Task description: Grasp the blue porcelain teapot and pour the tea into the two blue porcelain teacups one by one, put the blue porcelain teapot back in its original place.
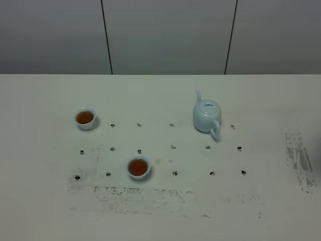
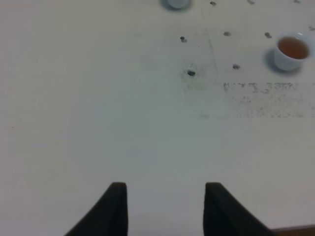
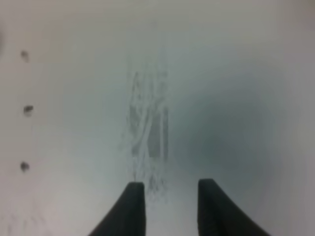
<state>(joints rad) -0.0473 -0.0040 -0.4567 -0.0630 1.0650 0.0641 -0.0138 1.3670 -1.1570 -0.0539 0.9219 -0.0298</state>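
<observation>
The blue porcelain teapot stands upright on the white table, right of centre, spout toward the back and handle toward the front. Two blue porcelain teacups hold brown tea: one at the left, one nearer the front. The front cup also shows in the left wrist view, and the rim of the other cup shows at that frame's edge. Neither arm shows in the exterior high view. My left gripper is open and empty over bare table. My right gripper is open and empty over a scuffed patch.
Rows of small dark dots mark the table's middle. Scuffed grey patches lie along the front and at the right. A grey panelled wall stands behind the table's back edge.
</observation>
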